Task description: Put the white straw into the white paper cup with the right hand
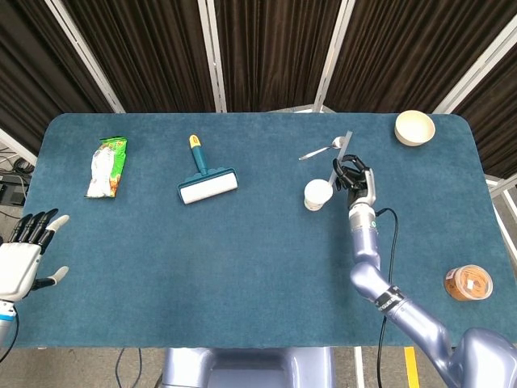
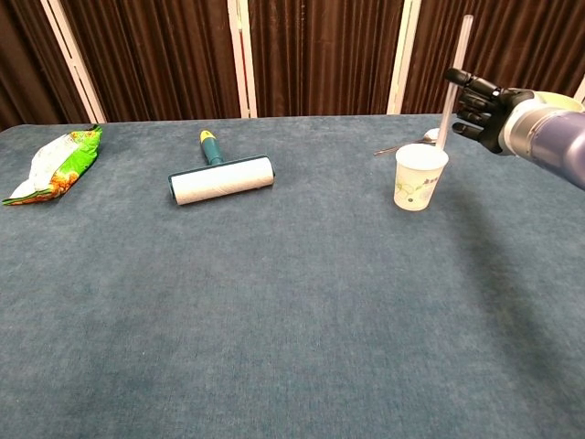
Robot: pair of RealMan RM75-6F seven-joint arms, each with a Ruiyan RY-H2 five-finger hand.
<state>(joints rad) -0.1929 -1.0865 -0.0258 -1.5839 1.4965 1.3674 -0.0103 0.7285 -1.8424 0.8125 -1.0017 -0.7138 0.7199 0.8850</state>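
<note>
The white paper cup (image 1: pixel 317 194) (image 2: pixel 420 176) stands upright on the blue table at the right of centre. The white straw (image 2: pixel 460 55) (image 1: pixel 345 143) has its lower end at the cup's right rim and leans up to the right. My right hand (image 1: pixel 356 175) (image 2: pixel 481 108) hovers just right of the cup, its dark fingers pinching the straw partway up. My left hand (image 1: pixel 21 253) hovers at the table's near left edge with fingers spread and nothing in it; only the head view shows it.
A metal spoon (image 1: pixel 321 150) (image 2: pixel 402 144) lies just behind the cup. A lint roller (image 1: pixel 206 178) (image 2: pixel 222 178) and a green snack bag (image 1: pixel 107 166) (image 2: pixel 55 163) lie to the left. A white bowl (image 1: pixel 414 127) sits far right, an orange-lidded tub (image 1: pixel 468 283) near right.
</note>
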